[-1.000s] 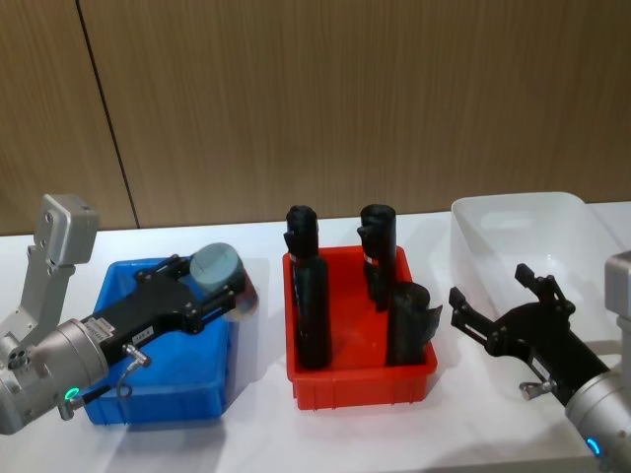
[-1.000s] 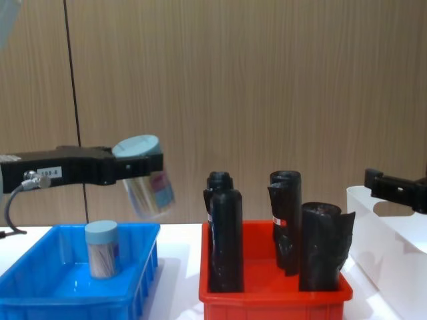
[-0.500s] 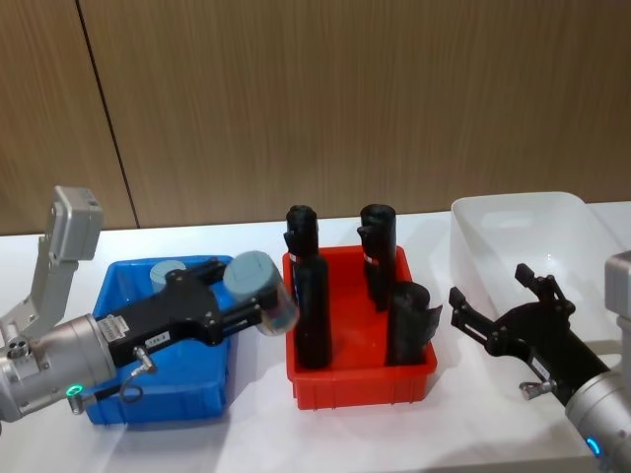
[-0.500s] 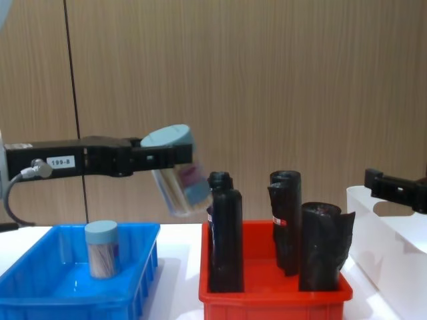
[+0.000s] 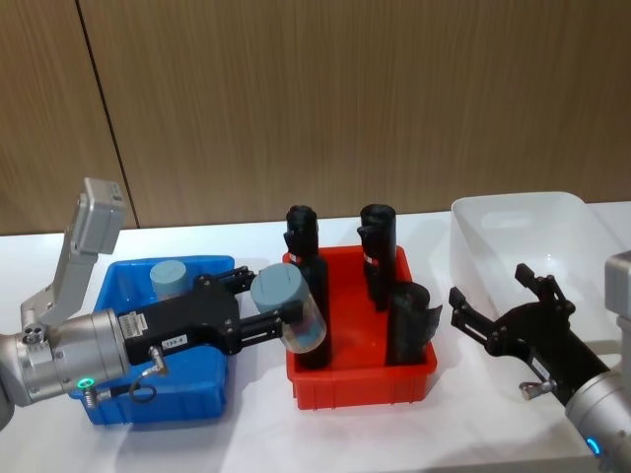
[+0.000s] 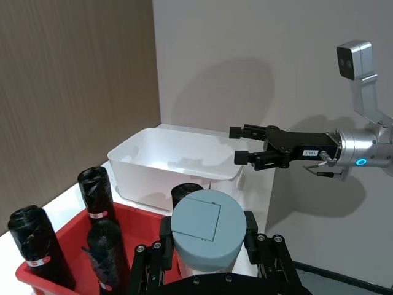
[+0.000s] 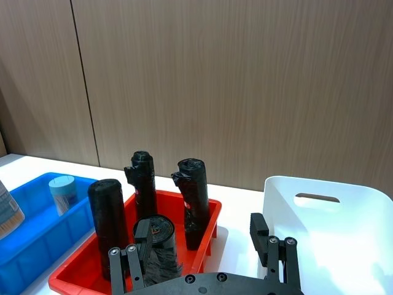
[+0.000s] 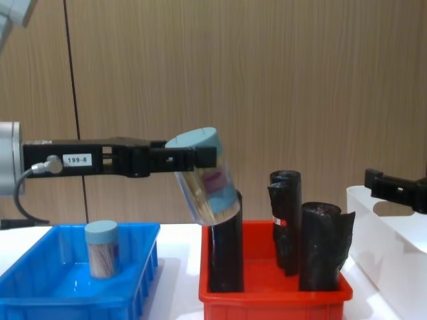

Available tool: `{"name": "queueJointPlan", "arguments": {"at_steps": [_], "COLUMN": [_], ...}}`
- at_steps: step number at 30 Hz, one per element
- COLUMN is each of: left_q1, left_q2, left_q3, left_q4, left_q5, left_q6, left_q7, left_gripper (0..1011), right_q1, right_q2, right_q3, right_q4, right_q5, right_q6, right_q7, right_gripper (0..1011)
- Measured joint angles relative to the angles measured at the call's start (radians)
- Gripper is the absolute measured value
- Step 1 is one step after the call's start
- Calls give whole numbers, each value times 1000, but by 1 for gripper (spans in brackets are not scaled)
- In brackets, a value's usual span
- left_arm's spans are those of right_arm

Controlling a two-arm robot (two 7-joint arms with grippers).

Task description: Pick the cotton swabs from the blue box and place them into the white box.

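Note:
My left gripper (image 5: pixel 279 307) is shut on a jar of cotton swabs (image 5: pixel 292 309), a clear jar with a grey-blue lid (image 6: pixel 204 227). It holds the jar tilted in the air (image 8: pixel 204 177) over the left side of the red bin. A second jar of cotton swabs (image 5: pixel 169 278) stands upright in the blue box (image 5: pixel 158 412) at the left, seen also from the side (image 8: pixel 102 249). The white box (image 5: pixel 521 211) stands at the far right. My right gripper (image 5: pixel 490 285) hovers open in front of the white box, with nothing between its fingers.
A red bin (image 5: pixel 360 380) with four tall black rolls (image 5: pixel 378 251) stands between the blue box and the white box. The rolls rise well above its rim (image 8: pixel 273 294). A wooden wall is behind the white table.
My left gripper has carried the jar to the right, from above the blue box to over the red bin's left side. The right arm has not moved.

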Motion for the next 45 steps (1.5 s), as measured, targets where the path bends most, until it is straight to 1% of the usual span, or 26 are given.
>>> {"name": "queueJointPlan", "arguments": {"at_steps": [14, 22, 24, 25, 28, 32, 35, 37, 38, 41, 45], "left_q1": [-25, -31, -33, -33, -34, -35, -36, -36, -36, -36, -37], "left_q2": [-9, -11, -11, -11, -11, -12, -12, -12, -12, -12, -13], "left_q3": [13, 15, 16, 16, 16, 17, 17, 17, 17, 18, 18], "left_q4": [18, 23, 24, 24, 25, 25, 26, 26, 26, 26, 27], "left_q5": [18, 22, 23, 23, 23, 24, 24, 25, 25, 25, 26], "left_q6": [13, 15, 16, 16, 17, 17, 17, 17, 18, 18, 18], "left_q7": [-30, -37, -38, -39, -40, -41, -42, -42, -42, -43, -43], "left_gripper": [669, 669, 669, 669, 669, 669, 669, 669, 669, 669, 669], "right_q1": [0, 2, 6, 6, 12, 23, 29, 38, 38, 52, 69], "right_q2": [0, 4, 9, 9, 14, 24, 29, 35, 35, 43, 50], "right_q3": [0, 3, 6, 6, 9, 14, 16, 18, 18, 20, 21], "right_q4": [0, -1, -3, -3, -5, -9, -10, -11, -11, -11, -8], "right_q5": [0, 11, 23, 23, 38, 62, 73, 87, 87, 101, 109], "right_q6": [0, 10, 24, 24, 41, 71, 86, 109, 109, 135, 162], "right_q7": [2, 36, 64, 64, 97, 152, 181, 223, 223, 275, 333], "right_gripper": [1002, 1001, 1002, 1002, 1002, 1001, 1002, 1001, 1002, 1001, 1002]}}
